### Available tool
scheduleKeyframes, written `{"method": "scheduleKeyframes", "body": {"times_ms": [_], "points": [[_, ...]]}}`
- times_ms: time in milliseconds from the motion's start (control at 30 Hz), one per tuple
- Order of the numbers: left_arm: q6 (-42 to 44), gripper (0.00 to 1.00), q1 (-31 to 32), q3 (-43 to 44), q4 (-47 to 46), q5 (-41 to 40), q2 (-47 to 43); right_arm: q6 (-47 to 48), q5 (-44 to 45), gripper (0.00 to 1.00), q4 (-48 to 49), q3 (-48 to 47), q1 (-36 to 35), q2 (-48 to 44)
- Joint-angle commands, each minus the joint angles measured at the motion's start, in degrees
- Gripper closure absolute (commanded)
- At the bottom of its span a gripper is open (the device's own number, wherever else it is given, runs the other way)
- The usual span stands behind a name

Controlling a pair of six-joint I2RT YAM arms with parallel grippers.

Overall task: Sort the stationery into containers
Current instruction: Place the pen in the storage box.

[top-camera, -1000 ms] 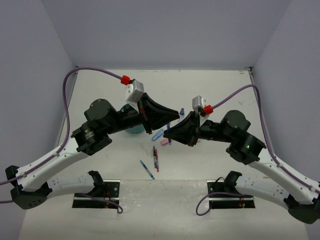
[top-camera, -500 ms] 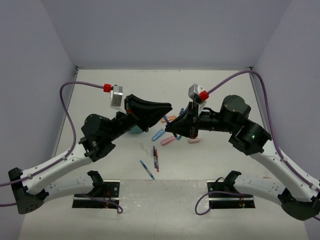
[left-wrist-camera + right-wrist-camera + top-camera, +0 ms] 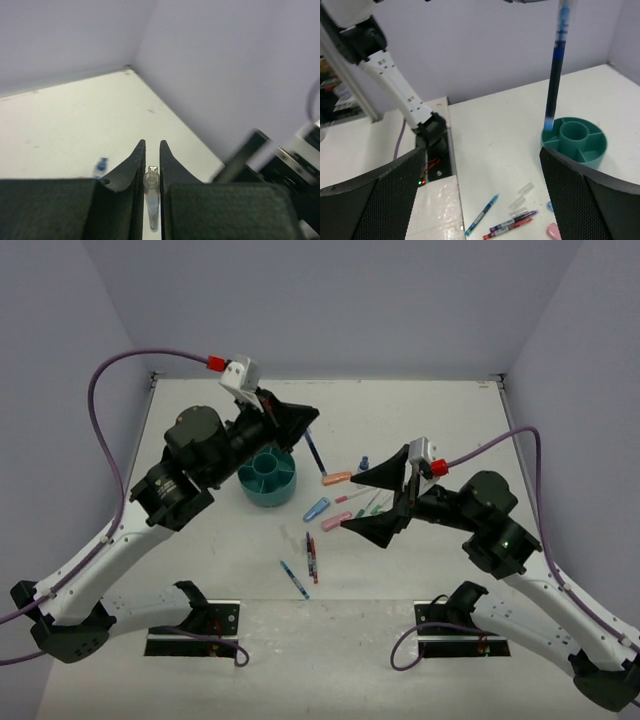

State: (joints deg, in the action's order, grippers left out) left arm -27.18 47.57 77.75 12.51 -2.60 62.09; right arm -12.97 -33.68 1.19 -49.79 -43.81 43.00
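The blue pen (image 3: 555,65) runs off the top edge of the right wrist view, so the grip on it is unseen there. The teal organizer (image 3: 580,125) is partly covered by the finger (image 3: 590,200) at that picture's right. Against that finger's inner edge, a pink marker (image 3: 553,231) is cut by the bottom edge and a light-blue piece (image 3: 549,205) is too hidden to name.

From the left wrist, only the pen's clear end shows between the fingers (image 3: 127,175). A small bottle (image 3: 101,166) peeks from behind one finger, and a blurred shape (image 3: 280,160) lies beyond the other.

From above, the right gripper (image 3: 350,503) overlaps the scattered stationery (image 3: 340,498).
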Motion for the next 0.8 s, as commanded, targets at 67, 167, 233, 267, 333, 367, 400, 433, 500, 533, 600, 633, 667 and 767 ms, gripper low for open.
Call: {"method": "scheduleKeyframes", "body": {"times_ms": [67, 167, 233, 267, 333, 367, 400, 433, 500, 533, 600, 633, 667, 767], "points": [[2.8, 1.0, -7.9, 3.1, 5.5, -25.2, 7.1, -0.2, 20.7, 0.01, -3.2, 5.6, 0.2, -10.3], [5.9, 1.0, -11.1, 1.3, 0.2, -31.6, 11.0, -1.9, 22.9, 0.01, -3.1, 8.7, 0.2, -14.6], [7.2, 1.0, -12.6, 1.4, -1.0, -33.2, 14.9, -2.2, 22.2, 0.01, -3.8, 9.9, 0.2, -15.8], [8.0, 1.0, -12.8, 1.1, -1.6, -35.1, 15.8, -2.2, 22.3, 0.01, -4.9, 10.1, 0.2, -16.4], [8.1, 1.0, -13.2, -1.0, -3.4, -37.4, 15.9, -2.2, 23.0, 0.01, -6.6, 10.9, 0.3, -17.5], [7.9, 1.0, -13.4, -3.4, -5.5, -37.6, 15.6, -2.3, 23.0, 0.01, -7.0, 11.2, 0.3, -17.9], [7.8, 1.0, -13.5, -5.5, -7.4, -37.6, 15.2, -2.3, 23.0, 0.01, -7.1, 11.7, 0.3, -18.4], [7.3, 1.0, -13.5, -7.9, -9.0, -37.7, 14.6, -2.2, 22.7, 0.01, -6.9, 12.5, 0.3, -19.0], [5.9, 1.0, -13.6, -11.7, -10.9, -38.0, 14.2, -2.3, 22.3, 0.01, -6.7, 13.7, 0.2, -19.5], [5.5, 1.0, -13.6, -13.0, -11.4, -38.2, 14.2, -2.4, 22.3, 0.01, -6.7, 13.8, 0.2, -19.5], [5.4, 1.0, -13.7, -16.2, -15.3, -38.2, 13.9, -2.4, 21.6, 0.01, -6.8, 13.8, 0.2, -19.1], [5.5, 1.0, -13.7, -17.7, -16.8, -38.1, 13.8, -2.4, 21.1, 0.01, -6.9, 13.7, 0.2, -18.8], [5.6, 1.0, -13.8, -19.0, -18.2, -37.9, 13.8, -2.4, 20.7, 0.01, -7.2, 13.5, 0.2, -18.5], [6.0, 1.0, -14.2, -23.2, -22.8, -37.5, 13.3, -2.2, 19.3, 0.01, -7.6, 13.0, 0.2, -17.9]]}}
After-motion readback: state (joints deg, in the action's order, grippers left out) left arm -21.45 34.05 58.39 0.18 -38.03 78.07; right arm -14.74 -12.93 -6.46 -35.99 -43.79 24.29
